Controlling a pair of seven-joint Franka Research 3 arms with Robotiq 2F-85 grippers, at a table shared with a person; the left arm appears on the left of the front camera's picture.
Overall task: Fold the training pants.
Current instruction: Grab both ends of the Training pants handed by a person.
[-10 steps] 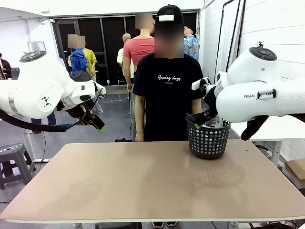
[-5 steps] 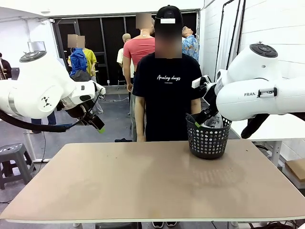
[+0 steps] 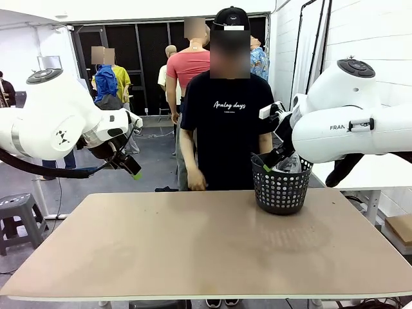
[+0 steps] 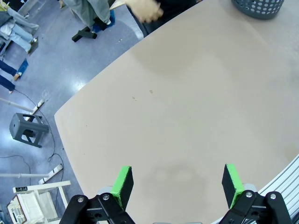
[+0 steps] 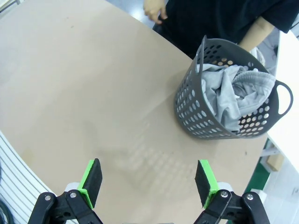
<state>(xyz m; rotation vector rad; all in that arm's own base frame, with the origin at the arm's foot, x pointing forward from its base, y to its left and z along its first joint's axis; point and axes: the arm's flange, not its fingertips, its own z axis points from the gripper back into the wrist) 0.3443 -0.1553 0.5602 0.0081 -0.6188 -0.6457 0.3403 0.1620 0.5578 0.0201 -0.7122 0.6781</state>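
Note:
The training pants (image 5: pixel 232 96) lie crumpled, light grey, inside the black mesh basket (image 5: pixel 205 122) at the table's far right; a bit of grey (image 3: pixel 288 166) shows over the basket's rim in the front view. My right gripper (image 3: pixel 270 161) hangs open just left of and above the basket (image 3: pixel 281 190), and in the right wrist view it (image 5: pixel 149 179) holds nothing. High over the table's far left edge, my left gripper (image 3: pixel 133 170) is open and empty too, with bare tabletop beyond it (image 4: pixel 177 179).
A person in a black shirt (image 3: pixel 225 122) stands at the far edge, one hand (image 3: pixel 196 183) near the table rim. The tan table (image 3: pixel 193 244) is bare apart from the basket. A grey stool (image 3: pixel 16 212) stands on the floor at the left.
The person's hand has come forward to the table's far edge. The right arm has risen slightly; the left arm has stayed put.

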